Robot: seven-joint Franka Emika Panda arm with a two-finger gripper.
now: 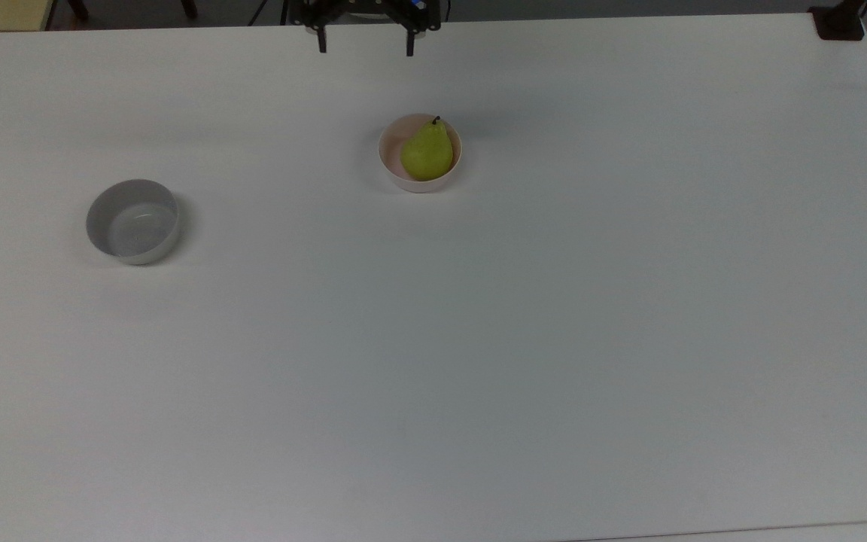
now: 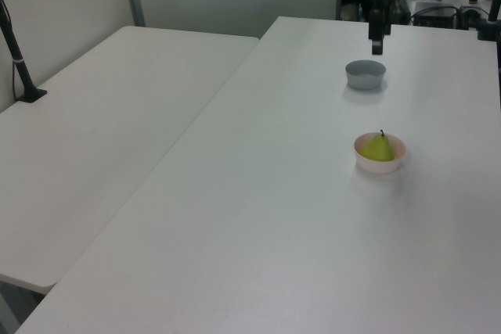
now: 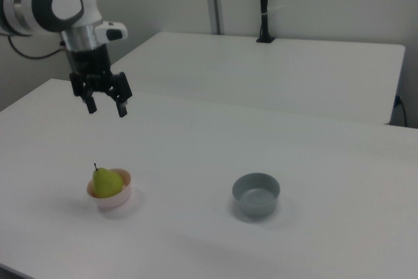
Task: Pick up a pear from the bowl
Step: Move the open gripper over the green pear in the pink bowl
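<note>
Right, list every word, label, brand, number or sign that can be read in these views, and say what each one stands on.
None: no readable text stands on anything here.
The pear, the pink bowl, the grey bowl, the white table and the gripper bear no lettering.
The clutter behind the table in the left view is too blurred to read.
</note>
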